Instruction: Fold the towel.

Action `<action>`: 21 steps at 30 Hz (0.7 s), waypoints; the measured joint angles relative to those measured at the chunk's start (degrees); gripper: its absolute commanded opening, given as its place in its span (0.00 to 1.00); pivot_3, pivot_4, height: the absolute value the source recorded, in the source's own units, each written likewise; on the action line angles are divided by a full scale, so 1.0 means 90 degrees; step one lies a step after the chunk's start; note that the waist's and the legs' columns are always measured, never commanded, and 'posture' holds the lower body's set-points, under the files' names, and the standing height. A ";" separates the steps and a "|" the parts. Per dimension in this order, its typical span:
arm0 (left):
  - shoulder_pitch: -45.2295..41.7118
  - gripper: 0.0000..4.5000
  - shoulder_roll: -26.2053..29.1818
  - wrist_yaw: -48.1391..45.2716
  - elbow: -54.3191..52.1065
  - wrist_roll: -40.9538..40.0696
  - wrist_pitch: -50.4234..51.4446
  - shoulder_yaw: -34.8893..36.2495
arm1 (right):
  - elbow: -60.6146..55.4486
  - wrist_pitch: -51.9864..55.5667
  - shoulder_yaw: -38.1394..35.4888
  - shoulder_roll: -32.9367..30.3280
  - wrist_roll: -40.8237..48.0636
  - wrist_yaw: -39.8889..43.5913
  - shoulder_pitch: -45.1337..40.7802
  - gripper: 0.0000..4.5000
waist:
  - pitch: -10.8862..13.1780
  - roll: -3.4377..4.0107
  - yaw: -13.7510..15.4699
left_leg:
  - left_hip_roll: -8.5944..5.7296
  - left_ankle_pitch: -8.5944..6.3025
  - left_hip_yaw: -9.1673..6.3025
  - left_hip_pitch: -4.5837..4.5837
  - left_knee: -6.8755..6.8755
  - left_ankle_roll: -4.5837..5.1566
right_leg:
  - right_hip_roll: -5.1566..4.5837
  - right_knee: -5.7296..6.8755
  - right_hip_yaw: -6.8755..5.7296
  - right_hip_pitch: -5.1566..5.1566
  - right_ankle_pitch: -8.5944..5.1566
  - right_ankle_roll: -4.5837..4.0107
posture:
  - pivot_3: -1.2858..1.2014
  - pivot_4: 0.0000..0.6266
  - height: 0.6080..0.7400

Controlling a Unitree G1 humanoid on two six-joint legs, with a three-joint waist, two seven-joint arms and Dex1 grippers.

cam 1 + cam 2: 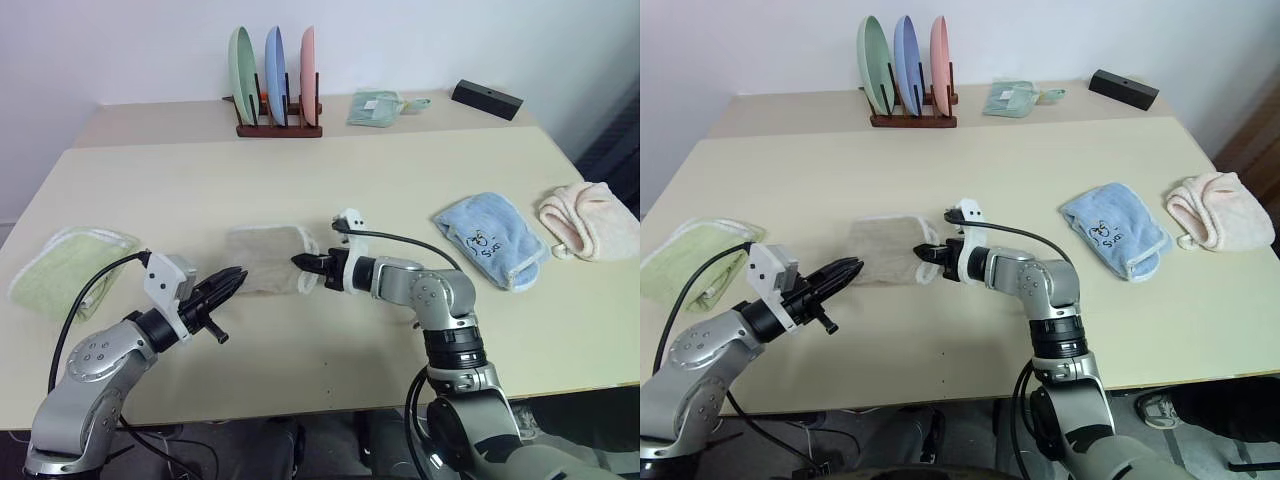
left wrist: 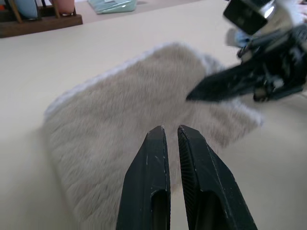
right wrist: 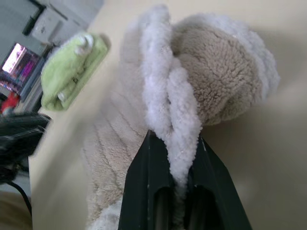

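Observation:
The beige towel (image 1: 262, 258) lies folded into a small rectangle at the middle of the table, whitish edging along its sides. My right gripper (image 1: 303, 263) reaches in from the right, shut on the towel's right edge. In the right wrist view the white edging (image 3: 168, 96) is pinched between the black fingers (image 3: 148, 182), with the beige pile (image 3: 225, 76) bunched beside them. My left gripper (image 1: 236, 277) is shut and empty, hovering just off the towel's front left corner. In the left wrist view its fingertips (image 2: 156, 143) point across the towel (image 2: 120, 110) toward the right gripper (image 2: 192, 96).
A light green towel (image 1: 60, 270) lies at the table's left edge. A light blue towel (image 1: 490, 238) and a pink one (image 1: 590, 220) lie to the right. At the back stand a plate rack (image 1: 278, 80), a folded pale green cloth (image 1: 375, 107) and a black box (image 1: 487, 97).

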 measured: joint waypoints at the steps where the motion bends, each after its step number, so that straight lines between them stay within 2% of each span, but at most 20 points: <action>1: -0.0086 0.09 -0.0020 0.0000 0.0029 0.0002 -0.0001 -0.0009 | -0.0177 -0.0025 -0.0163 -0.0126 0.0084 -0.0004 -0.0013 0.01 | 0.0000 0.0000 0.0009 | -0.0002 0.0000 -0.0002 -0.0002 0.0001 0.0000 | -0.0001 -0.0001 -0.0002 0.0000 0.0000 0.0000 | 0.52 0.24 0.85; 7: -0.0548 0.09 -0.0071 -0.0103 0.0351 0.0012 -0.0009 -0.0240 | -0.1045 -0.0093 -0.1864 -0.1327 0.0555 -0.0520 -0.0244 0.01 | 0.0001 0.0001 0.0015 | -0.0004 -0.0001 -0.0005 -0.0003 -0.0001 0.0003 | -0.0003 -0.0004 -0.0005 0.0002 0.0000 0.0001 | 0.52 0.24 0.85; 11: -0.1092 0.09 -0.0179 -0.0321 0.0870 0.0132 -0.0104 -0.0601 | -0.1251 0.0335 -0.3572 -0.2071 0.0921 -0.1340 -0.0175 0.01 | 0.0001 0.0001 0.0043 | -0.0003 -0.0001 -0.0003 -0.0004 -0.0001 0.0004 | -0.0006 -0.0007 -0.0004 0.0004 0.0000 0.0001 | 0.52 0.24 0.85; 16: -0.1807 0.09 -0.0371 -0.0520 0.1355 0.0207 -0.0128 -0.1014 | -0.1745 0.1053 -0.5107 -0.1880 0.1466 -0.2502 0.0293 0.01 | -0.0003 0.0006 -0.0029 | 0.0010 -0.0005 0.0013 0.0005 -0.0003 0.0011 | -0.0006 -0.0002 0.0013 0.0004 0.0000 0.0000 | 0.52 0.24 0.85; 21: -0.2025 0.09 -0.0513 -0.0636 0.1634 0.0310 -0.0163 -0.1216 | -0.2004 0.1728 -0.5587 -0.1318 0.1504 -0.3262 0.1228 0.01 | 0.0000 0.0027 -0.0009 | 0.0010 -0.0005 0.0028 0.0004 0.0001 0.0014 | -0.0005 -0.0001 0.0024 0.0004 0.0001 0.0001 | 0.52 0.24 0.85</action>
